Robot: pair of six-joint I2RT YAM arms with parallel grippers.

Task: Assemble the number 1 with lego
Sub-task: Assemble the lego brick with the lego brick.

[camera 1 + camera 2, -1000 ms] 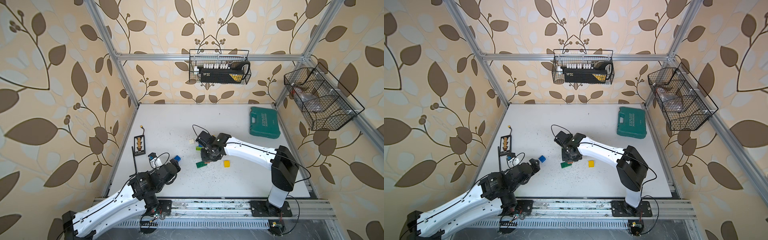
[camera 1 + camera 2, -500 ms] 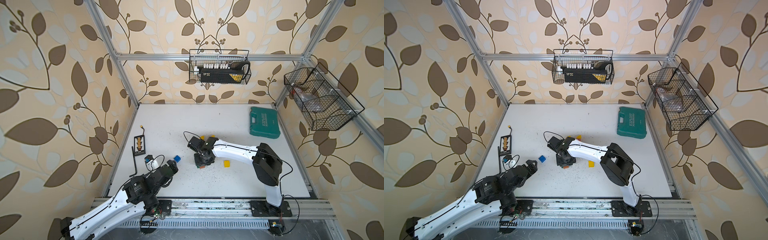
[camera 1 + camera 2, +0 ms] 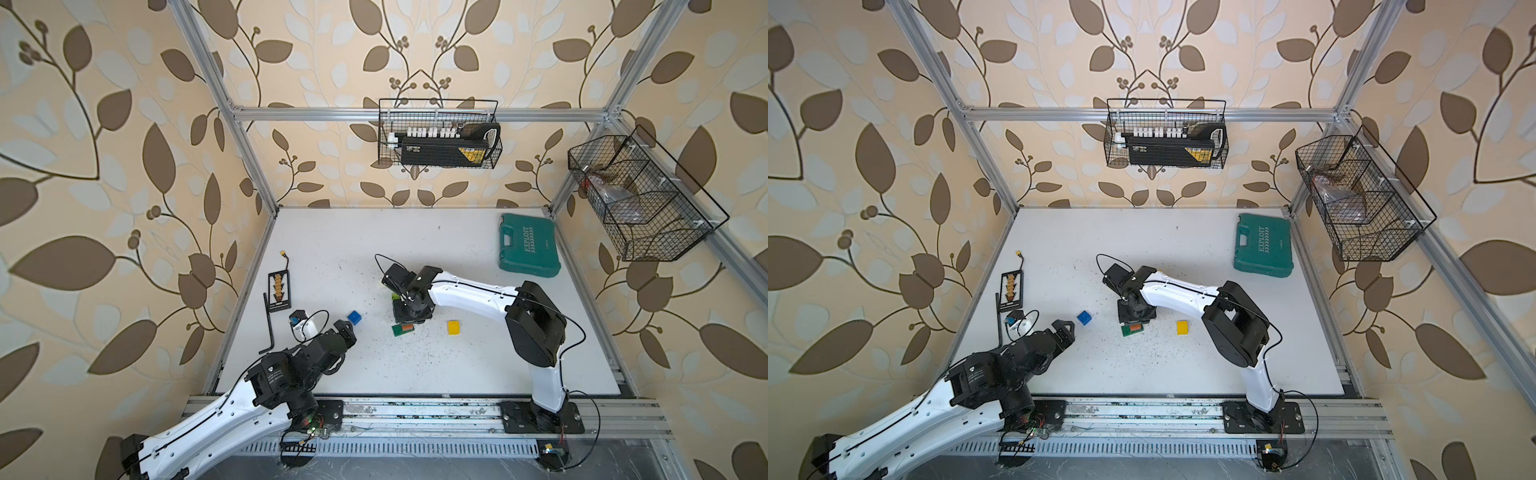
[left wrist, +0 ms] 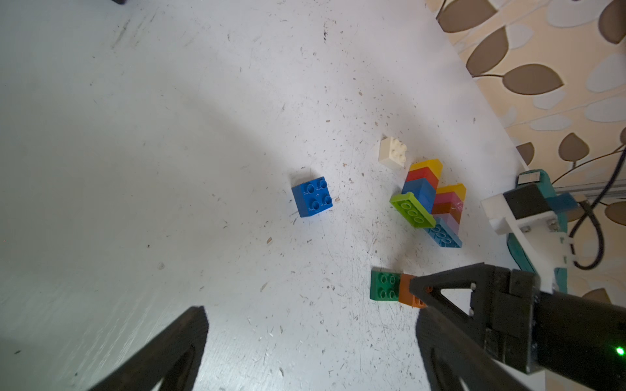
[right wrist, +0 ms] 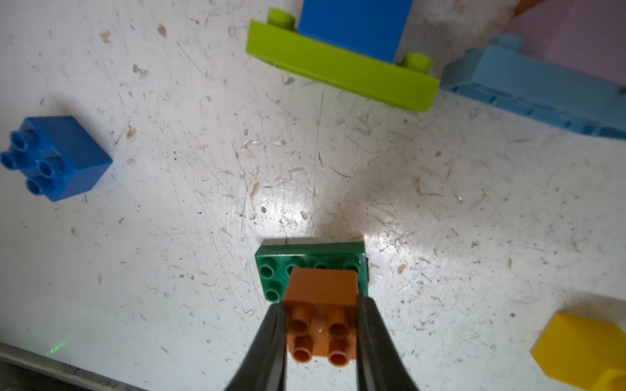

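Observation:
My right gripper [image 5: 320,315] is shut on an orange-brown square brick [image 5: 321,287], which is held just above one end of a long dark green brick [image 5: 274,267] lying flat on the table. In both top views this gripper [image 3: 409,319] points down at the green brick [image 3: 1128,331]. My left gripper [image 4: 310,325] stands open over bare table, short of a loose blue brick [image 4: 311,196]. Two stacked columns lie on their sides beyond, one on a lime plate [image 4: 411,210] and one on a light blue plate [image 4: 443,237], with a white brick [image 4: 393,152] beside them. A yellow brick [image 3: 453,327] lies to the right.
A teal tool case [image 3: 530,245] lies at the back right. At the left edge are a black connector board [image 3: 278,291] and a hex key [image 3: 269,322]. Wire baskets hang on the back wall [image 3: 438,137] and the right wall [image 3: 640,199].
The right gripper has moved toward the front and left, and down over the green brick, with the orange-brown brick in it. The left arm has drawn back slightly. The blue brick has stayed put.

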